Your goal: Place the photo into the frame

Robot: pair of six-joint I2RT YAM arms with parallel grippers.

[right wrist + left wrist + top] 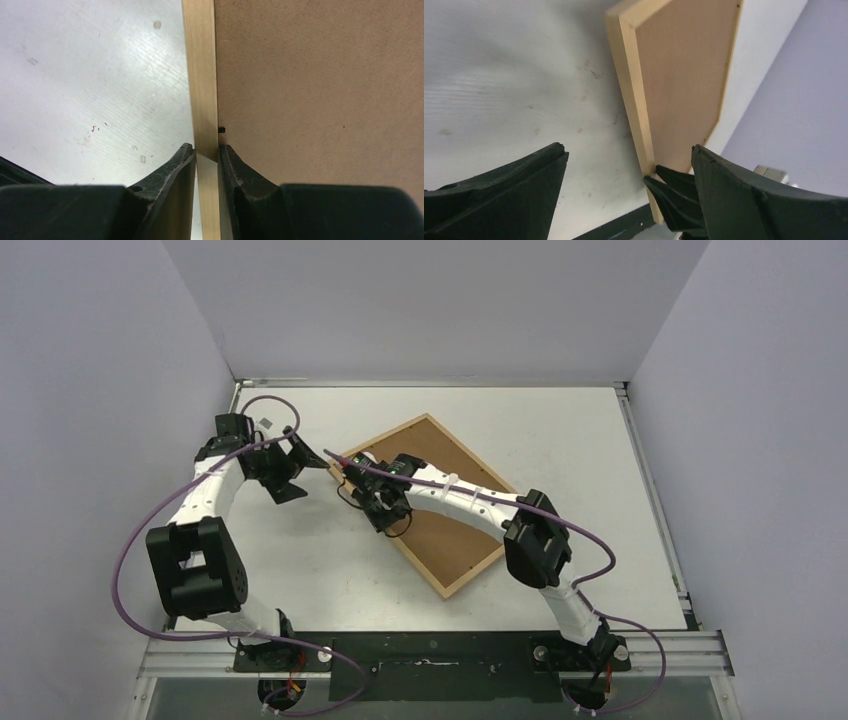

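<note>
The frame (202, 75), a thin light-wood rectangle, lies slanted in the middle of the flat white table (600, 440), its plain brown backing board (325, 75) facing up. The right gripper (206, 150) pinches the frame's left edge. The left gripper (628, 150) is spread wide near that same edge. White table shows all round the frame, and pale grey walls (400, 300) stand on three sides.

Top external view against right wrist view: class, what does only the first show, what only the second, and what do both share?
Only the top external view shows the whole frame lying diagonally on the table, and the open left gripper near one corner. Only the right wrist view shows the right gripper pinching the frame's wooden rail close up, beside a small black tab. Both show the frame, the brown backing board and the table.
</note>
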